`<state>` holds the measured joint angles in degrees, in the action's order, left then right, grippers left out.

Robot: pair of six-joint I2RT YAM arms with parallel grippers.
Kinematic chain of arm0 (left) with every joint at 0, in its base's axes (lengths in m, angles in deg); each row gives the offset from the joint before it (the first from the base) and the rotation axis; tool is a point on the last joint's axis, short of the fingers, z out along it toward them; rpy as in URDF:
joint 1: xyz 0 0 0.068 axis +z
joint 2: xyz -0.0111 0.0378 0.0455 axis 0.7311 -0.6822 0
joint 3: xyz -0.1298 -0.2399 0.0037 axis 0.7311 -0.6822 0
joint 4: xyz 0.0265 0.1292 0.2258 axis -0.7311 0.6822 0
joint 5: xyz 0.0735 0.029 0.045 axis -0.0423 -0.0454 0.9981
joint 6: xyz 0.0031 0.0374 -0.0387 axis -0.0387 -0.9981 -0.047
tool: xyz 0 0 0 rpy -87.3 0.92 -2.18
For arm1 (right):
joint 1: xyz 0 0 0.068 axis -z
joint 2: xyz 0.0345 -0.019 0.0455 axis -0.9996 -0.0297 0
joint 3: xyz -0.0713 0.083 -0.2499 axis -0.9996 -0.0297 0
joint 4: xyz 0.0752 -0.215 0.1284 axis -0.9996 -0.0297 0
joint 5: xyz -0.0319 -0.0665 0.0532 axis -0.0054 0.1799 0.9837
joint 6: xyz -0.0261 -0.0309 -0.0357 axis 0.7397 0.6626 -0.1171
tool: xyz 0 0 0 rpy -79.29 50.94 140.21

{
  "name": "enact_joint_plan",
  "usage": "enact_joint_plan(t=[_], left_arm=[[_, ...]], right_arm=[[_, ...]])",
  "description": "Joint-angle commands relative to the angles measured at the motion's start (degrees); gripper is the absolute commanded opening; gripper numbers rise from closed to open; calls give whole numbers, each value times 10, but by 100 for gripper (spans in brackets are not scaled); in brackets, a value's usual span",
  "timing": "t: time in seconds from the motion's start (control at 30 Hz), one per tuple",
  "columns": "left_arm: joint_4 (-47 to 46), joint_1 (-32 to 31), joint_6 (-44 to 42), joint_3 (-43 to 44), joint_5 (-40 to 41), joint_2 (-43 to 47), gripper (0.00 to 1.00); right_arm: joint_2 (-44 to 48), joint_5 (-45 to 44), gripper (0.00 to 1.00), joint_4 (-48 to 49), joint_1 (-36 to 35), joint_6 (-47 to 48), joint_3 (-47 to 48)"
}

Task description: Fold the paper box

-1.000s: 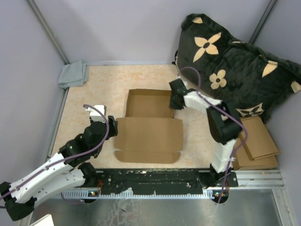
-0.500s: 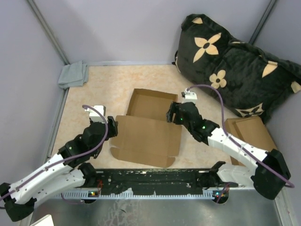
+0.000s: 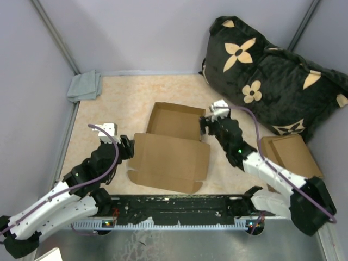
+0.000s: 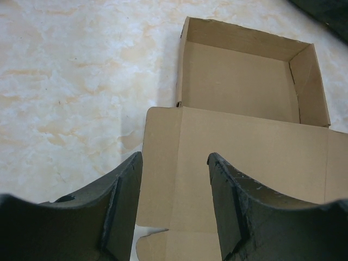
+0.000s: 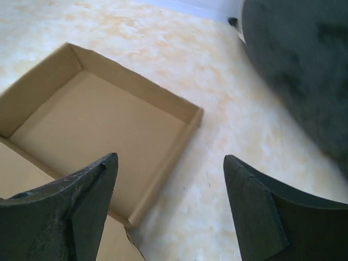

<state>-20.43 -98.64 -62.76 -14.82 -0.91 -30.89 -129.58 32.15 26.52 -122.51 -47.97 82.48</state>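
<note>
- The right arm has risen from a low reach to a raised pose. The right end effector (image 3: 206, 125) now sits above the right wall of the paper box (image 3: 175, 120).
- The fingers of the right end effector (image 5: 169, 159) are spread. They are clear of the near right corner of the tray and pinch nothing.
- The open lid panel (image 3: 169, 157) was square to the tray one second ago and now lies skewed, with its near edge slanted.
- The left end effector (image 3: 127, 148) remains at the lid's left edge. The left wrist view shows its fingers (image 4: 122, 206) spread over the side flap, gripping nothing.
- The box lies mid-worktop (image 3: 114, 103) between both arms, tray formed and lid unfolded.
- Judgement: closing has not started. The lid probably needs squaring before it is raised.
</note>
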Motion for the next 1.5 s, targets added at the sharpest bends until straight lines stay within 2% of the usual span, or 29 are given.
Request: enact_joint_plan(t=[0.0,0.1,0.23,0.33,0.53,0.67,1.03,1.2,1.27,1.33,1.47], left_arm=[[-8,-1,-6,-2,0,-7,58],[-1,-2,0,0,2,-8,58],[0,-2,3,-2,3,0,58],[-2,-3,3,-3,3,5,58],[-7,-3,-2,-4,5,0,58],[-7,-3,-3,-3,7,-6,58],[-7,-3,-8,-3,19,-13,58],[-11,-3,-12,-4,22,-18,58],[-12,-3,-13,-3,22,-22,58],[-13,-2,-15,-3,22,-25,58],[-12,-2,-16,-2,22,-28,58]], right_arm=[[-104,115,81,-74,0,97,174],[-230,133,85,-174,3,127,317],[-382,204,82,-293,18,155,481],[-457,248,80,-326,27,163,562],[-556,313,80,-381,32,191,657],[-617,310,79,-410,33,198,716],[-700,297,78,-438,38,211,810],[-714,306,78,-430,39,218,818],[-730,304,74,-438,40,212,835],[-748,289,67,-448,43,189,856],[-769,246,40,-453,71,69,890]])
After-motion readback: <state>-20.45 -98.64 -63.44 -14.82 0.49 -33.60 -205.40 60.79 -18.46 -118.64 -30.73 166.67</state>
